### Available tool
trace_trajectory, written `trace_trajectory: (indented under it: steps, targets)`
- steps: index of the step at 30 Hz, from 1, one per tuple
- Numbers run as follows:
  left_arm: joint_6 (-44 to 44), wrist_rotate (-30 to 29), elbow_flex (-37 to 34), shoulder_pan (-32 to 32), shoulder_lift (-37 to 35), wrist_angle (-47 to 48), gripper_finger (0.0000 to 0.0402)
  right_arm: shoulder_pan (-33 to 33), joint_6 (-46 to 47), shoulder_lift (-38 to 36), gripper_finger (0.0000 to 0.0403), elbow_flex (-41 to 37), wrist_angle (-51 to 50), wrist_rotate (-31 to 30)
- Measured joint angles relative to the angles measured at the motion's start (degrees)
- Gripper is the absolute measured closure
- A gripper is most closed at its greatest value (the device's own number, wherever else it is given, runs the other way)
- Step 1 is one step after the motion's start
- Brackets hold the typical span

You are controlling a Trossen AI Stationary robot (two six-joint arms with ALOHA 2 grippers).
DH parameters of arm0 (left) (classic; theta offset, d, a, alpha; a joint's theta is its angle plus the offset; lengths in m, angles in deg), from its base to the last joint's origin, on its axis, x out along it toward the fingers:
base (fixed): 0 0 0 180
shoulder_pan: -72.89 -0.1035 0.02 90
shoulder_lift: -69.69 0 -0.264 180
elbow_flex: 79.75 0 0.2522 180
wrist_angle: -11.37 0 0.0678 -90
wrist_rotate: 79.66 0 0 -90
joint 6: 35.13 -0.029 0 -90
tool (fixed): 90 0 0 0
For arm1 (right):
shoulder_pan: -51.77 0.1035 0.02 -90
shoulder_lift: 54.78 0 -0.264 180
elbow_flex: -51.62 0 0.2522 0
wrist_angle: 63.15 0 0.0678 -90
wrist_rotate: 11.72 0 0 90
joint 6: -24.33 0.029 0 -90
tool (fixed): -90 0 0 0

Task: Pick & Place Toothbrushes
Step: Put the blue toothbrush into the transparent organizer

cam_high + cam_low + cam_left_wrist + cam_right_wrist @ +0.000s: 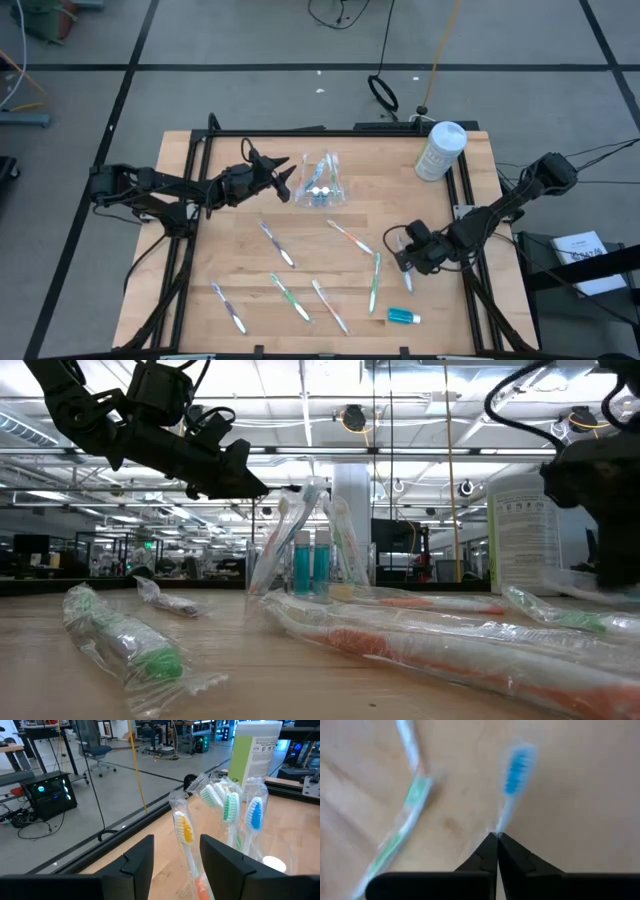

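Note:
Several wrapped toothbrushes lie flat on the wooden table (230, 160), among them a green one (376, 280) and an orange one (350, 238). More toothbrushes (230, 807) stand heads up in a clear holder (320, 182) at the far middle. My left gripper (287, 182) hangs open just left of that holder, its fingers (137, 862) level and short of the brushes. My right gripper (497, 839), near the table's right side, is shut on a blue-bristled toothbrush (516, 767). My right gripper pinches the blue-bristled toothbrush at its thin neck (501, 822), just below the head, at the very tips of its two fingers. The fingers slant down from above. The head sticks out past the fingertips over the wood; the handle is hidden behind the fingers.
A white bottle with a green label (440, 150) stands at the far right corner. A short blue tube with a white cap (403, 317) lies near the front edge. A black frame (190, 200) rims the table.

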Motion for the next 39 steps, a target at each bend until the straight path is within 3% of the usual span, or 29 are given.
trace_trajectory:
  steps: [5, 9, 15, 17, 19, 22, 24, 27, 31, 36, 39]
  targets:
    - [1.0, 0.0, 0.0, 0.0, 0.0, 0.4, 0.0236, -3.6, -10.4, -5.4, 0.0403, 0.0, 0.3, -12.9]
    - [1.9, 0.1, 0.0, 0.1, 0.0, 0.4, 0.0236, -7.6, -24.9, -9.9, 0.0403, 0.0, 6.5, -25.3]
    - [5.3, 0.6, 0.0, 0.2, 0.0, 0.4, 0.0236, -14.4, -56.2, -9.6, 0.0403, 0.0, 31.7, -49.6]
    - [5.9, 0.7, 0.0, 0.3, 0.0, 0.6, 0.0236, -17.4, -66.1, -6.9, 0.0403, 0.1, 43.8, -53.5]
    - [5.8, 1.1, 0.0, 0.6, 0.0, 1.1, 0.0236, -20.7, -76.4, -3.6, 0.0403, 0.1, 55.9, -50.5]
    - [5.5, 2.2, 0.0, 1.3, 0.0, 2.6, 0.0236, -25.6, -87.4, 3.0, 0.0403, 0.1, 71.2, -39.2]
    - [5.6, 2.4, 0.0, 1.7, 0.0, 3.9, 0.0236, -28.4, -91.3, 7.5, 0.0403, 0.1, 78.6, -31.8]
    - [6.8, 2.4, 0.0, 2.4, 0.0, 6.3, 0.0236, -32.1, -93.4, 13.1, 0.0403, 0.1, 86.5, -27.5]
    - [7.1, 2.4, 0.0, 3.6, 0.0, 9.5, 0.0236, -36.0, -92.3, 18.4, 0.0403, 0.1, 89.4, -27.3]
    - [7.3, 1.4, 0.0, 4.8, 0.0, 9.6, 0.0236, -38.3, -85.1, 20.7, 0.0403, 0.1, 86.7, -18.7]
    - [7.3, 0.9, 0.0, 4.8, 0.0, 9.6, 0.0236, -38.7, -84.7, 20.6, 0.0403, 0.1, 87.6, -17.2]
